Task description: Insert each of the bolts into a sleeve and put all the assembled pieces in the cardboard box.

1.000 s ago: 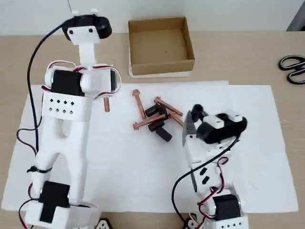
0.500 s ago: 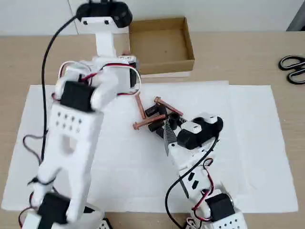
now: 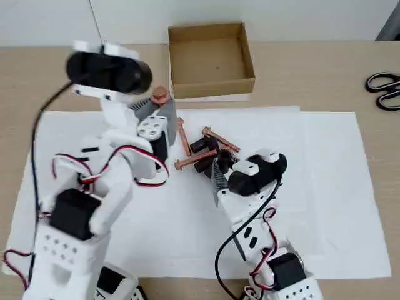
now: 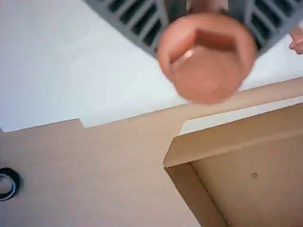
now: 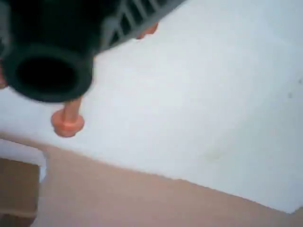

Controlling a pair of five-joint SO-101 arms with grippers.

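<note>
A bolt [image 4: 206,56] is clamped in the left end effector [image 3: 159,111], gripped by the shank between the grey fingers [image 4: 137,19], with the head turned toward the wrist camera. It is held over the far edge of the paper [image 3: 325,187], just beside the near left corner of the box [image 3: 212,84]. A narrow strip of worktop [image 3: 312,69] is seen between that corner and the paper's edge in the left wrist view. The box is set beyond the paper, with its near wall at the sheet's far edge and its open top facing up.

A black sleeve [image 5: 47,71] is grasped by the right end effector [image 3: 219,169], its bore seen end-on in the right wrist view. It is held at the near right edge of the pile, close above the paper. Loose bolts [image 3: 220,139] and loose sleeves [image 3: 200,145] are heaped mid-sheet, touching and crossing one another. One bolt is laid apart toward the left arm, with its head near the paper's far edge.

Little room is left between the two end effectors, and the pile sits in that gap. A broad stretch of paper is spread to the right of the right arm. Scissors [image 3: 384,87] are parked at the worktop's right edge, well apart from everything else.
</note>
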